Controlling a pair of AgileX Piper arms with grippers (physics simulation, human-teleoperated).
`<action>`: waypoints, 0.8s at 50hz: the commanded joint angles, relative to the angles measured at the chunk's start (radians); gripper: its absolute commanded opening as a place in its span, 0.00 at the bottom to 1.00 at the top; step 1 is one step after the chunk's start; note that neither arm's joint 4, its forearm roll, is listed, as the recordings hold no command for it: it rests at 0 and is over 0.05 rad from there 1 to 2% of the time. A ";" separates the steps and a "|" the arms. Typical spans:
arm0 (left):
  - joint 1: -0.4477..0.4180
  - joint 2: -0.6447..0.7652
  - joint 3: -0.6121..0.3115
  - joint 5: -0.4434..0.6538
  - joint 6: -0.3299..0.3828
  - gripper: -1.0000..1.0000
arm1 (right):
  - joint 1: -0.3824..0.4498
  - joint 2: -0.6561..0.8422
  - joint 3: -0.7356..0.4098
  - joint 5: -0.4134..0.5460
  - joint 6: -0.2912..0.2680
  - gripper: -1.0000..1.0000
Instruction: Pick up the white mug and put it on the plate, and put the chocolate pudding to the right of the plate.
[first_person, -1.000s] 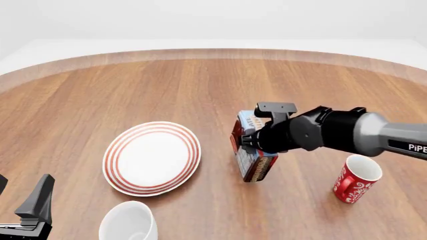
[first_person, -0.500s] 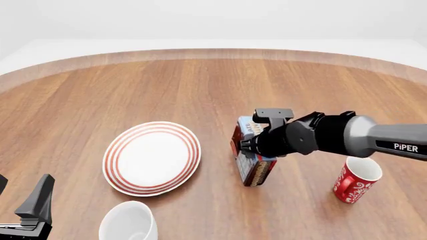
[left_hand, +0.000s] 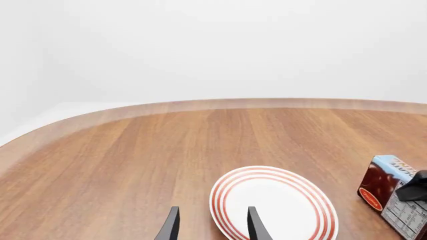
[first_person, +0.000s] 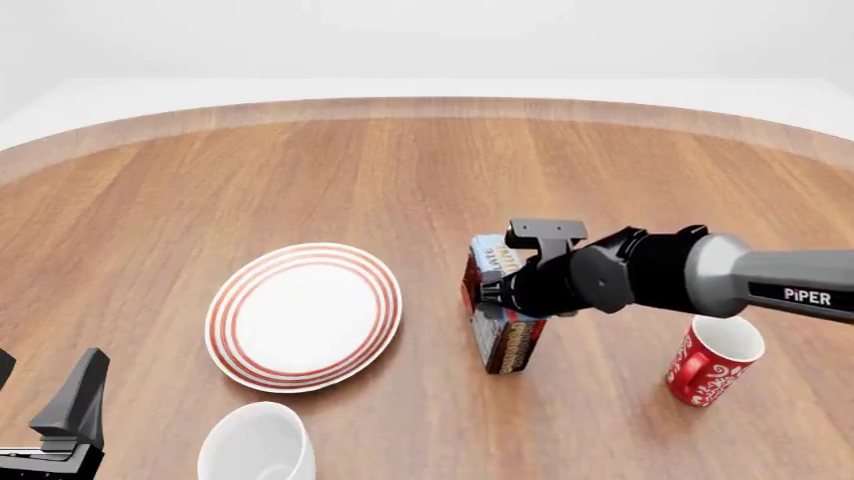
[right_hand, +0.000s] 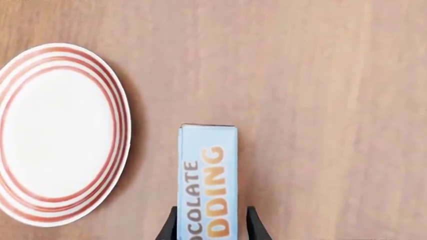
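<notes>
The wooden table carried everything. The plate lay left of centre, bare. Just right of it, apart from its rim, the chocolate pudding stood on end, its lower end seemingly touching the wood, between the opened right gripper fingers. The red mug stood farther right. The white mug sat near the front edge, below the plate. The left gripper hung parted and empty.
</notes>
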 joint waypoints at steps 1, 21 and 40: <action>0.000 0.000 0.000 0.000 0.000 1.00 | -0.004 0.013 0.003 -0.006 0.017 1.00; 0.000 0.000 0.000 0.000 0.000 1.00 | -0.025 -0.045 -0.020 0.017 -0.074 1.00; 0.000 0.000 0.000 0.000 0.000 1.00 | -0.019 -0.099 -0.024 0.037 -0.082 1.00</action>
